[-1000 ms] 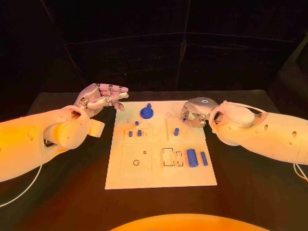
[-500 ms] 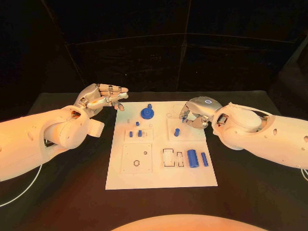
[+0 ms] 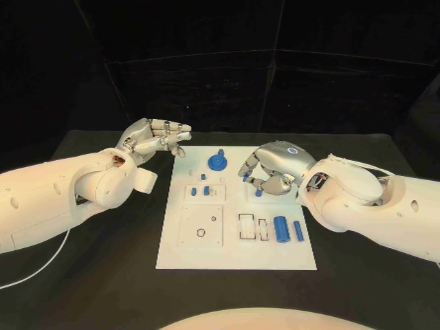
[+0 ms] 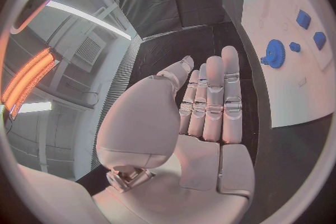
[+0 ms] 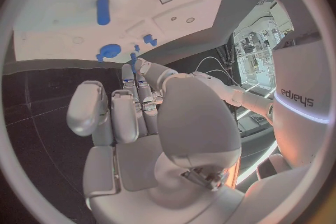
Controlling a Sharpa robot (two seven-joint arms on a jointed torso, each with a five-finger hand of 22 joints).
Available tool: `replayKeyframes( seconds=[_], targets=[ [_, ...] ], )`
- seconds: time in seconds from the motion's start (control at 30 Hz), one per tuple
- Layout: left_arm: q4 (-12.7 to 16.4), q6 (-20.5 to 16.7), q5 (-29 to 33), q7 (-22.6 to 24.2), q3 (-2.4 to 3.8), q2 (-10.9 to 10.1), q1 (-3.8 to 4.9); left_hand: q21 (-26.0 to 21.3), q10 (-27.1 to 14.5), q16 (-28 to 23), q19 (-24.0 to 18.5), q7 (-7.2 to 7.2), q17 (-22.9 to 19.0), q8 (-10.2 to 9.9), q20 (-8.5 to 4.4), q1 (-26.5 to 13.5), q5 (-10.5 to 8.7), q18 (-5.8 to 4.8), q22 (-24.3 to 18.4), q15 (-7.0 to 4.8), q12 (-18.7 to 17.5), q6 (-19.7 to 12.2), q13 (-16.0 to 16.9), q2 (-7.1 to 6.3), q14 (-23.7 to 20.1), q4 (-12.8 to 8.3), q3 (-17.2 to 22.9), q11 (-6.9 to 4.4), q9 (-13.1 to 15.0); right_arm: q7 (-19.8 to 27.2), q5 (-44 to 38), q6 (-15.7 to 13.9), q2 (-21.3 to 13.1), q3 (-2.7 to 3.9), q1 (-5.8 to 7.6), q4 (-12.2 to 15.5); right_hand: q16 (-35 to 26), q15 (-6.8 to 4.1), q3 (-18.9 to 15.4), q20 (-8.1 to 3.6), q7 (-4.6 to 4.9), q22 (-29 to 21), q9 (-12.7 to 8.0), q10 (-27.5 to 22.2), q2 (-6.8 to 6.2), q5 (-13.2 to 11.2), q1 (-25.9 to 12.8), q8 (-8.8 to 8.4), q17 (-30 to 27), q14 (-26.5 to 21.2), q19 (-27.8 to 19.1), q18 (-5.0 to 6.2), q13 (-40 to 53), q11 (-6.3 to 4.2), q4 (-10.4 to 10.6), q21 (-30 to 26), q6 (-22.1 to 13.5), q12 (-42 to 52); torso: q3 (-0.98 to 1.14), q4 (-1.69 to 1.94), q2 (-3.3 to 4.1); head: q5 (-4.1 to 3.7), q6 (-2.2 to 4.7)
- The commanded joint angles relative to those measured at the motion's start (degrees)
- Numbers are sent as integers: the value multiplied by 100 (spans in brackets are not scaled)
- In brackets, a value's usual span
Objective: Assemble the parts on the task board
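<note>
The white task board (image 3: 235, 251) lies in the middle of the black table. On it sit a blue gear (image 3: 217, 162), three short blue pegs (image 3: 199, 190), a blue piece (image 3: 255, 192) and two blue cylinders (image 3: 280, 229) near the right edge. My right hand (image 3: 267, 168) hovers over the board's far right part with its fingers curled, just above that blue piece. A thin blue peg (image 5: 133, 57) shows at its fingertips, pinched there. My left hand (image 3: 159, 137) is raised beside the board's far left corner, with straight fingers (image 4: 213, 101) and nothing in it.
Rectangular slots (image 3: 243, 227) and a square recess with a round hole (image 3: 199, 231) mark the board's near half. Black table surface (image 3: 101, 275) surrounds the board on all sides.
The camera has shifted. My right hand has moved up and leftward over the board, closer to the blue piece. The left hand has kept its place.
</note>
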Motion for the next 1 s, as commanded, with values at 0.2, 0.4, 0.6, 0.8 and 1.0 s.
replayKeyframes(
  seconds=[0.2,0.4,0.6,0.8,1.0],
  targets=[
    [-26,105,26,49,5,54,10,-25,-34,-28,52,46,-10,24,10,16,-6,79,-10,28,17,3,-1,28,-31,0,-32,11,-10,185,209,-1,485,-4,-26,-177,26,-36,28,6,1,8,6,44,-34,-2,-19,3,63,330,35,-22,-4,-11,-17,35,44,15,4,-4,14,313,-113],
    [-39,112,27,45,5,88,11,-37,-46,-31,55,54,-14,21,14,9,-7,77,-21,33,16,-9,-2,31,-36,6,-46,18,-14,270,225,81,784,-14,-269,-331,25,-36,34,4,3,3,5,42,-34,4,-17,-1,62,330,33,-21,-8,-9,-20,33,42,11,-3,-1,18,385,-166],
    [-40,116,27,51,5,118,12,-53,-66,-34,57,64,-18,12,18,4,-7,76,-34,41,13,-32,-5,31,-43,10,-63,27,-21,336,229,150,1008,-70,-481,-520,22,-35,37,2,7,0,4,40,-35,7,-19,-5,57,330,32,-21,-11,-6,-20,31,39,8,3,-9,17,444,-194],
    [-46,126,27,56,5,146,12,-62,-76,-35,58,69,-20,8,21,3,-7,75,-42,45,12,-43,-6,34,-48,12,-72,32,-25,371,216,217,1165,-150,-585,-687,27,-34,41,1,9,3,3,39,-34,11,-17,-8,63,331,32,-22,-14,-5,-23,33,36,4,5,-8,12,472,-219],
    [-54,135,27,58,5,156,12,-68,-81,-36,58,71,-21,7,23,4,-7,75,-46,47,12,-49,-7,35,-51,12,-77,34,-27,376,190,274,1227,-169,-620,-760,31,-34,45,0,11,-1,2,36,-35,16,-17,-12,67,332,31,-21,-17,-3,-26,31,32,1,3,-3,10,495,-242]
  ],
)
